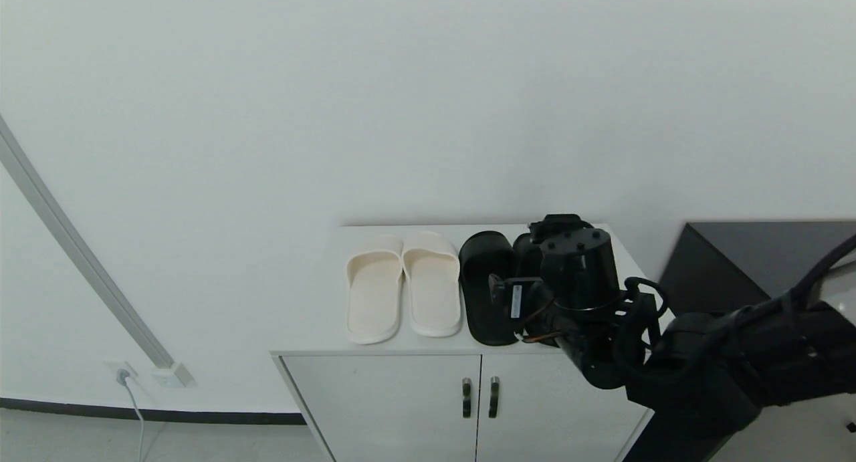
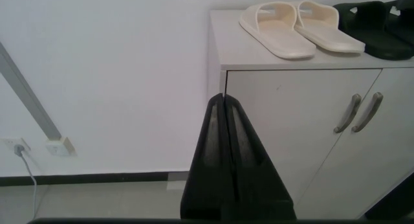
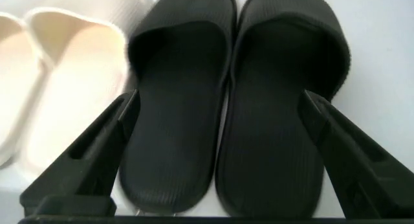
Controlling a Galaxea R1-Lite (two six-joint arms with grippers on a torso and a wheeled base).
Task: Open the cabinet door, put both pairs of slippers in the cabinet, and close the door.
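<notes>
A white cabinet [image 1: 374,395] stands against the wall with both doors closed and two dark handles [image 1: 479,396] at the centre seam. On its top lie a cream pair of slippers [image 1: 403,289] and, to their right, a black pair of slippers [image 1: 487,288]. My right arm's wrist [image 1: 576,268] hangs over the black pair and covers most of the right-hand slipper. My right gripper [image 3: 220,104] is open, one finger on each outer side of the black slippers [image 3: 226,107]. My left gripper [image 2: 224,102] is shut and holds nothing, held back from the cabinet and pointing toward its left corner [image 2: 223,75].
A dark table [image 1: 769,255] stands to the right of the cabinet. On the wall to the left are a slanted grey conduit [image 1: 73,248] and an outlet [image 1: 120,372] with a cable hanging down to the floor.
</notes>
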